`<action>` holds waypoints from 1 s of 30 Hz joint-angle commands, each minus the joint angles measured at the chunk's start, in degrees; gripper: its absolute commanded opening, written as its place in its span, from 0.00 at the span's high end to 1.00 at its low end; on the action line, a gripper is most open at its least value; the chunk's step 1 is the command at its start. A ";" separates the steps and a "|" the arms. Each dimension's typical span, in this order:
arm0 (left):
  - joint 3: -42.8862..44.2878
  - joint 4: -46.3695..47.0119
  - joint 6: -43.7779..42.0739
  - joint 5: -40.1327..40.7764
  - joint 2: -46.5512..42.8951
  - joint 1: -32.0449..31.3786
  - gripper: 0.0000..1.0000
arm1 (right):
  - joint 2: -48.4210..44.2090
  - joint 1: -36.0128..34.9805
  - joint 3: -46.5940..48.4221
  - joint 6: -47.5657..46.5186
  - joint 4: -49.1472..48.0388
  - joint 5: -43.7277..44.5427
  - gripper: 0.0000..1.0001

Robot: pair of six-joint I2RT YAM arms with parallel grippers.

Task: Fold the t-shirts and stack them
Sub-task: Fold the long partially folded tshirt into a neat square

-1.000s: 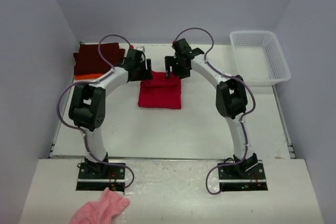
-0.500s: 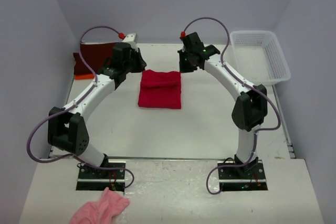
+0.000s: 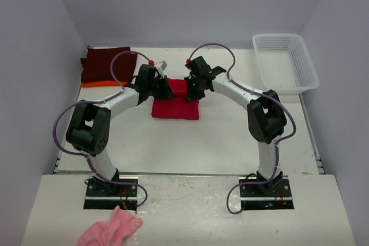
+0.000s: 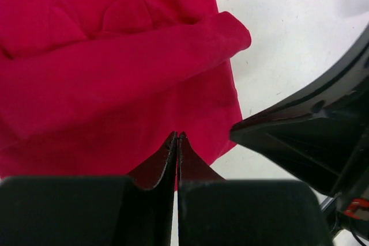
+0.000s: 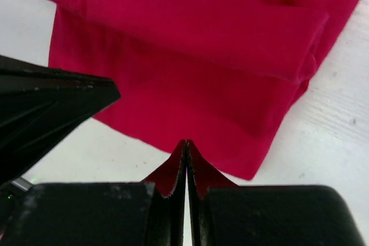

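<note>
Red shirt (image 3: 176, 106) is soft matt cloth, creased; maroon shirt (image 3: 104, 64) likewise matt cloth. Table (image 3: 230, 136) is white, matt, faintly speckled. Basket (image 3: 294, 90) far right is white plastic lattice. Near pink cloth (image 3: 112, 230) looks fluffy

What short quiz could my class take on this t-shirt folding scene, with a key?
1. True or false: the left end effector and the right end effector are both shut.
2. Fill in: at the far left, the maroon t-shirt lies on an ____ one.
3. Which t-shirt is under both end effectors?
Key: 1 true; 2 orange t-shirt; 3 the red t-shirt.
</note>
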State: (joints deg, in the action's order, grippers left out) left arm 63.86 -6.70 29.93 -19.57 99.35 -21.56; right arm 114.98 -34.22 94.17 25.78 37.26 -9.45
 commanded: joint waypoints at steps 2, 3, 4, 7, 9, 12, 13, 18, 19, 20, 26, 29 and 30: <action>0.83 8.17 1.44 -4.24 3.21 -0.32 1.00 | 4.19 -0.15 3.12 1.64 -3.34 -3.99 1.00; 1.09 8.45 1.70 -4.51 3.83 -0.32 1.00 | 4.72 -0.24 3.73 1.73 -3.16 -4.08 1.00; 1.44 8.80 1.71 -4.60 4.35 -0.32 1.00 | 5.25 -0.32 4.17 1.82 -3.15 -4.52 1.00; 3.02 9.25 1.53 -4.95 6.73 -0.32 1.00 | 6.13 -0.50 3.66 2.26 -4.12 -4.96 1.00; 3.64 10.04 1.53 -5.04 8.22 -0.32 1.00 | 6.66 -0.59 3.48 2.61 -4.47 -5.40 1.00; 5.49 10.39 1.71 -5.82 10.42 -0.32 1.00 | 8.06 -0.59 3.56 2.70 -4.30 -5.49 1.00; 5.84 10.74 1.88 -5.83 10.77 -0.32 1.00 | 8.50 -0.67 3.65 2.61 -4.21 -5.58 1.00; 8.56 11.01 1.27 -4.95 14.20 0.11 1.00 | 8.86 -0.59 3.74 2.26 -3.59 -4.79 1.00; 9.96 10.92 1.27 -5.21 14.90 0.55 1.00 | 9.03 -0.67 3.65 2.17 -3.59 -5.05 1.00; 10.50 11.27 1.27 -5.39 16.13 0.82 1.00 | 9.04 -0.68 3.56 2.26 -3.51 -4.96 1.00; 16.56 10.74 0.30 -6.00 20.26 2.66 1.00 | 9.47 -0.68 1.90 2.52 -3.68 -4.96 1.00; 20.51 10.13 -0.05 -6.79 22.45 3.54 1.00 | 9.56 -0.67 1.28 2.52 -3.51 -4.70 1.00; 22.87 9.87 -0.40 -7.32 23.16 3.81 1.00 | 9.56 -0.68 1.10 2.52 -3.51 -4.52 1.00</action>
State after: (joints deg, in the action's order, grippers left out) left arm 81.38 1.87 30.83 -24.64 121.30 -18.74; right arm 124.29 -34.50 95.64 27.88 34.46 -13.26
